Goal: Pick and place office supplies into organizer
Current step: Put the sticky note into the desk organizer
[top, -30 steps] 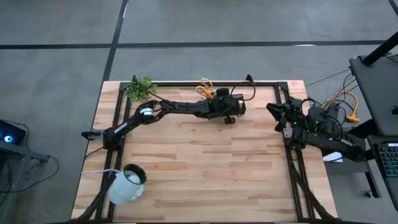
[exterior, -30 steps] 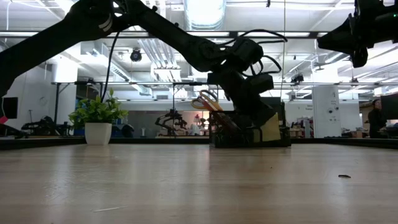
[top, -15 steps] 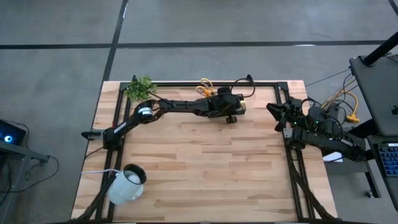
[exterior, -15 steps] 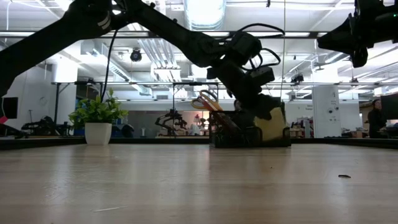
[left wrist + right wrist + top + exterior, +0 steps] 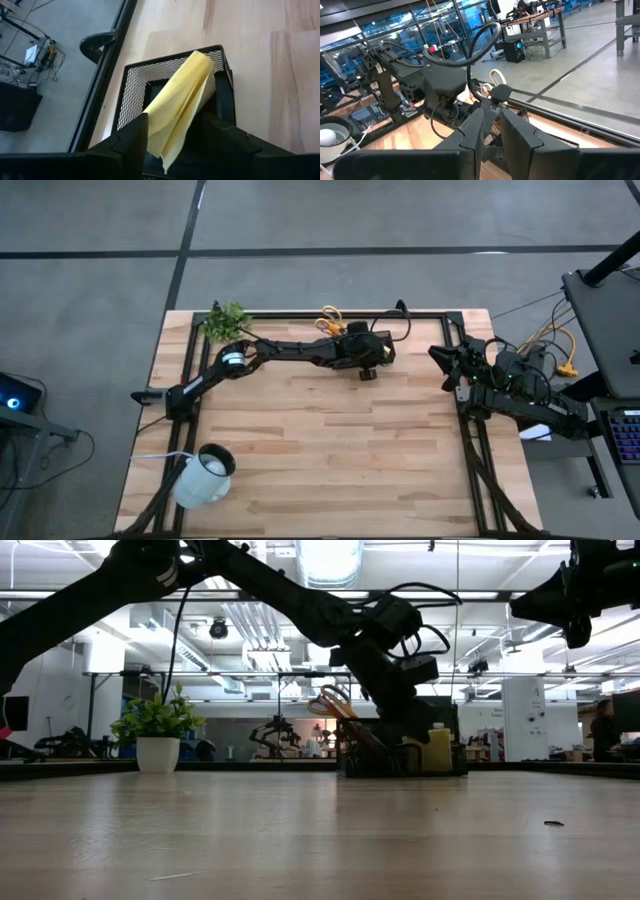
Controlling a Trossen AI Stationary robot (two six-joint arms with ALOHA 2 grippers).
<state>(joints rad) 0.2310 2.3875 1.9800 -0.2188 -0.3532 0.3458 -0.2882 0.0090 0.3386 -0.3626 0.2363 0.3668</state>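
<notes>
The left claw hangs over the organizer, fingers spread, the sticky pad loose inside a compartment (placing step, I'd say). Next: lift clear. Right claw waits aside, nearly closed, empty

A small black wire-mesh organizer stands at the wooden bench's far edge. A curled yellow sticky-note pad leans inside one compartment; yellow-handled scissors stick up from another.

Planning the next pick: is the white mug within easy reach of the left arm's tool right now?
Probably, but not at once: the left tool is stretched out over the organizer, while the mug lies near its base, nothing between.
</notes>
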